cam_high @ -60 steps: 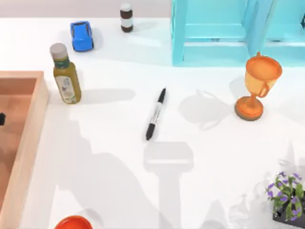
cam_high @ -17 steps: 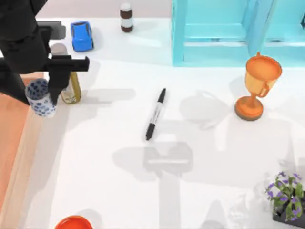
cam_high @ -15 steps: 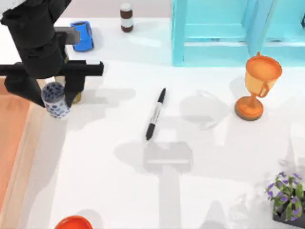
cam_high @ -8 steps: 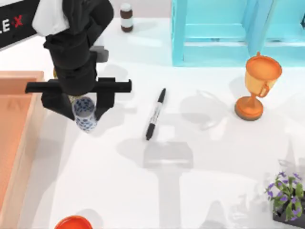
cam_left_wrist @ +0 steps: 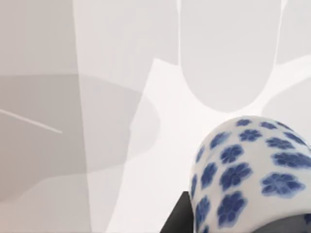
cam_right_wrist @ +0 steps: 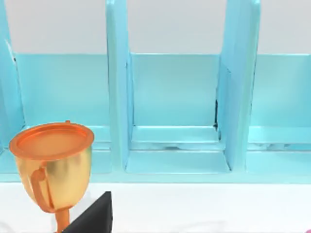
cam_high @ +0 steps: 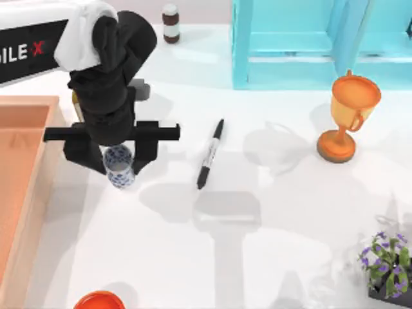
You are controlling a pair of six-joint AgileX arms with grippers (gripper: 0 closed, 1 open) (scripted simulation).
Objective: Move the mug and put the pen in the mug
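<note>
The mug (cam_high: 120, 174), a small white cup with blue flowers, hangs upright in my left gripper (cam_high: 118, 158), which is shut on it left of the table's middle. Its shadow falls on the table to its right. In the left wrist view the mug (cam_left_wrist: 248, 177) is close, with a dark finger (cam_left_wrist: 177, 219) beside it. The pen (cam_high: 210, 154), black with a pale label band, lies flat on the table right of the mug, apart from it. My right gripper (cam_right_wrist: 92, 219) appears as a dark tip in the right wrist view, facing the trophy and shelf.
A wooden tray (cam_high: 32, 193) lines the left edge. A turquoise shelf (cam_high: 302, 45) stands at the back right, with an orange trophy cup (cam_high: 347, 116) in front of it. A brown bottle (cam_high: 170, 24) is at the back, an orange-red bowl (cam_high: 98, 300) and a plant (cam_high: 386, 261) at the front.
My left arm has carried the mug from over the wooden tray rightward to beside the pen, then slightly toward the front. The pen has not moved.
</note>
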